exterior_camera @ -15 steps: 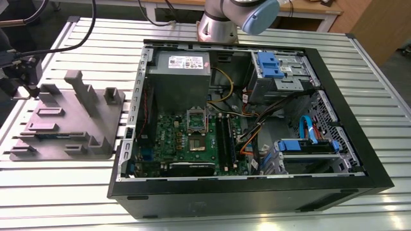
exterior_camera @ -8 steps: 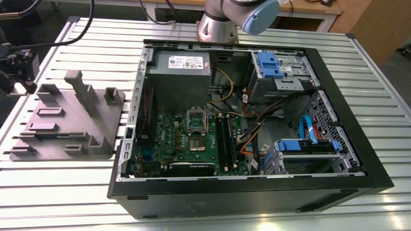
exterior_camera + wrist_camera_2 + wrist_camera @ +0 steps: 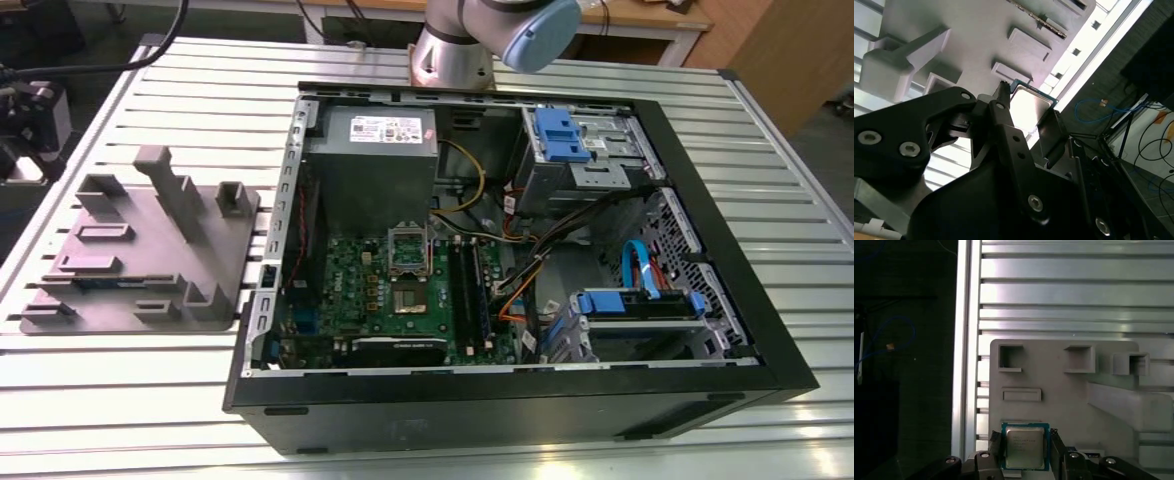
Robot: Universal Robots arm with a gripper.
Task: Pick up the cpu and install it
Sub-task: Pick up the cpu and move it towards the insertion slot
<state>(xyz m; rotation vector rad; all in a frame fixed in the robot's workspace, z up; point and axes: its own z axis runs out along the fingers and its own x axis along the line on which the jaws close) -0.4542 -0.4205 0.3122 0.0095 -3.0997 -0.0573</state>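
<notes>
My claw (image 3: 1025,440) stands around the cpu (image 3: 1025,449) at the grey tray (image 3: 1069,405), pinching it; I judge it light, stiff and delicate, best held only by two opposite side edges.

Gripper (image 3: 1025,439), clamped on the cpu (image 3: 1025,449), hangs clear of the tray posts (image 3: 1124,402); in the exterior view the socket (image 3: 407,250) lies open upward, power supply (image 3: 371,170) crowding at 12 o'clock, memory slots (image 3: 467,290) at 3 o'clock.

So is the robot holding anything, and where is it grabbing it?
Yes, the gripper holds the cpu, pinched by two opposite side edges.
</notes>
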